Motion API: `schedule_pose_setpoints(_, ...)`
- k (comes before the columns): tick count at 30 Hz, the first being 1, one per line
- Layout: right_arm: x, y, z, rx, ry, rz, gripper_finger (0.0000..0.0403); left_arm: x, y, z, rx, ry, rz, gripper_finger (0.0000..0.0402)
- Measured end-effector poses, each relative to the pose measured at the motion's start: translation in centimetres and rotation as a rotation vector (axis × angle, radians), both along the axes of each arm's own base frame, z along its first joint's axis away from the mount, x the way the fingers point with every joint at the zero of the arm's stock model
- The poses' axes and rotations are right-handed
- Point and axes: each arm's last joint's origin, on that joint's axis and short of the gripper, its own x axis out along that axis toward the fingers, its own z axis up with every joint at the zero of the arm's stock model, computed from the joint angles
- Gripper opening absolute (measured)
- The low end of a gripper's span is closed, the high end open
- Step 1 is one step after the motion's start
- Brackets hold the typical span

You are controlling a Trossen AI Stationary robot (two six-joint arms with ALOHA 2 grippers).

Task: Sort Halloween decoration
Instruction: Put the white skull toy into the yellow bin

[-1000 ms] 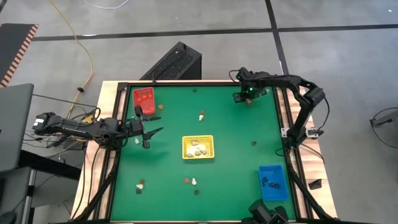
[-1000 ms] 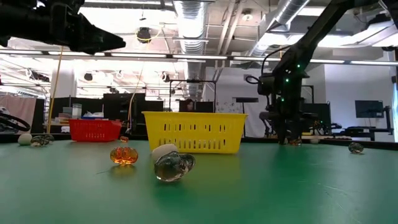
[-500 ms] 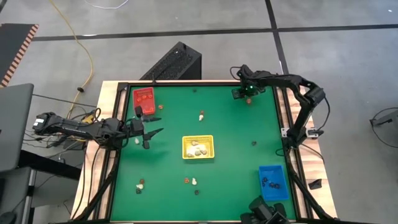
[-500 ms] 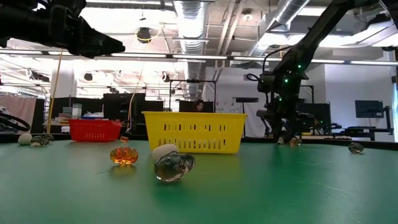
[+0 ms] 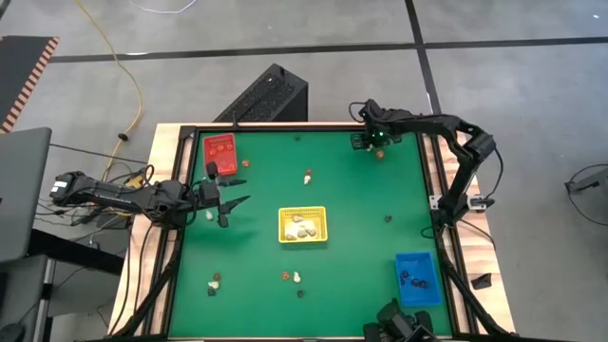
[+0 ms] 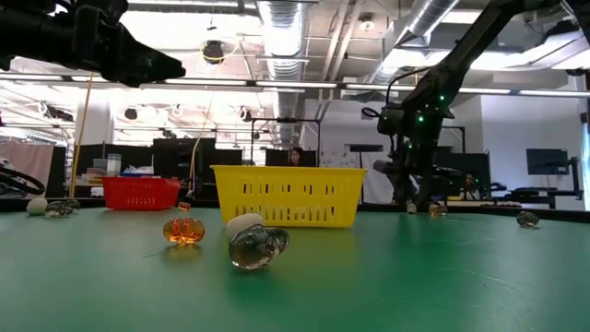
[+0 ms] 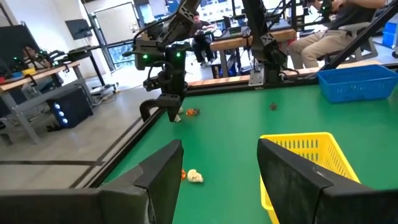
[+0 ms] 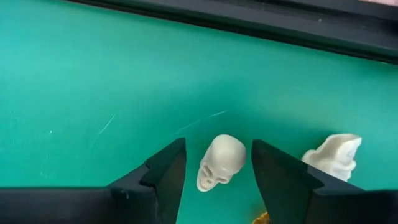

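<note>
A cream skull trinket (image 8: 221, 163) lies on the green table near its far right corner. My right gripper (image 8: 217, 147) points steeply down over it, open, one finger on each side with a narrow gap to each. A second cream trinket (image 8: 333, 155) and an orange one (image 8: 264, 218) lie just beside it. In the high view my right gripper (image 5: 371, 142) is at the far edge. My left gripper (image 5: 228, 197) hovers level over the table's left side, open and empty. More trinkets lie loose: a cream one (image 5: 307, 178), an orange pumpkin (image 6: 182, 229) and a clear skull (image 6: 256, 246).
The red tray (image 5: 219, 147) stands far left, the yellow tray (image 5: 302, 214) in the middle with cream pieces, the blue tray (image 5: 416, 263) near right with black pieces. The table's dark raised rim (image 8: 261, 22) runs just beyond my right gripper.
My right gripper has tipped and rolled at the wrist, and its fingertips have swung a little toward the table's left, off the orange trinket and around the cream skull. The trinkets have stayed where they were.
</note>
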Motion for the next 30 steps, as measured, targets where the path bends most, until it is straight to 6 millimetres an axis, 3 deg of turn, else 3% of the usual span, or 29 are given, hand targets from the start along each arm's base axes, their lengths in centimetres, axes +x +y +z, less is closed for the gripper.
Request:
schedule_pose_setpoints(11, 0.3, 0.7, -0.3, 0.003, 0.021, -0.016, 0.0154, 0.0, 0.0, 0.0, -0.007, -0.004, -0.001, 0.0198)
schedule_pose_setpoints(24, 1.1, 1.8, -0.9, -0.018, 0.043, 0.018, 0.0131, 0.0, 0.0, 0.0, -0.021, -0.009, -0.002, 0.0198)
schedule_pose_setpoints(30, 2.4, 2.7, -0.8, -0.003, -0.007, 0.101, 0.0113, 0.0, 0.0, 0.0, -0.021, -0.009, -0.002, 0.0198)
